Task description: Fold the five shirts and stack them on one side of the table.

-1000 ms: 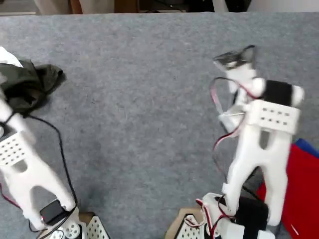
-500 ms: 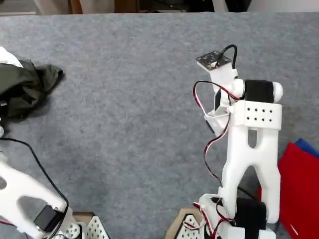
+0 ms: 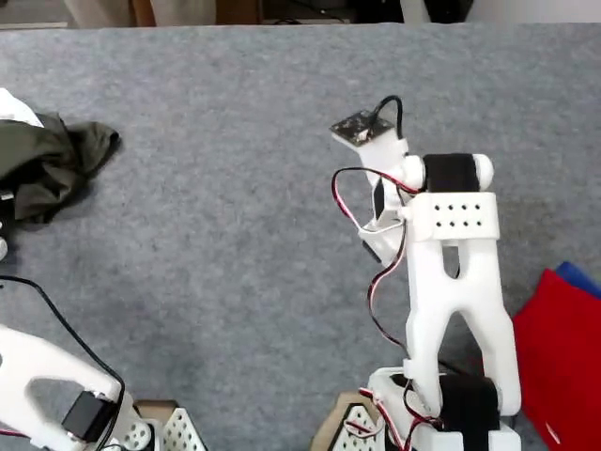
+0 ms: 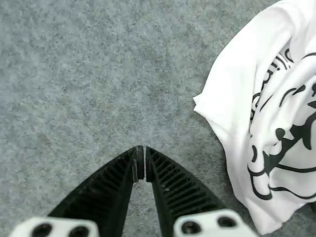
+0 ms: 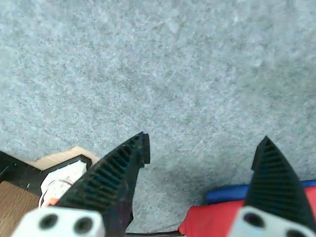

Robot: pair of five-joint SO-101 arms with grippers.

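A crumpled dark olive shirt (image 3: 52, 164) lies at the table's left edge, with a bit of white shirt (image 3: 13, 106) beside it. My left gripper (image 4: 139, 163) is shut and empty over bare grey felt, a short way from a white shirt with black print (image 4: 266, 113). My right gripper (image 5: 205, 148) is open with nothing between its fingers, low over the felt. A red folded shirt (image 3: 563, 362) rests on a blue one (image 3: 579, 276) at the near right edge, beside the right arm (image 3: 451, 221); both lie just behind the open fingers (image 5: 123, 165).
Grey felt (image 3: 235, 103) covers the whole table. The arm bases (image 3: 376, 427) stand at the near edge. Red and black cables (image 3: 362, 221) loop off the right arm. A black cable (image 3: 56, 324) trails from the left arm (image 3: 38, 385).
The right arm has swung left. The left arm has pulled back to the near left corner, away from the dark olive shirt.
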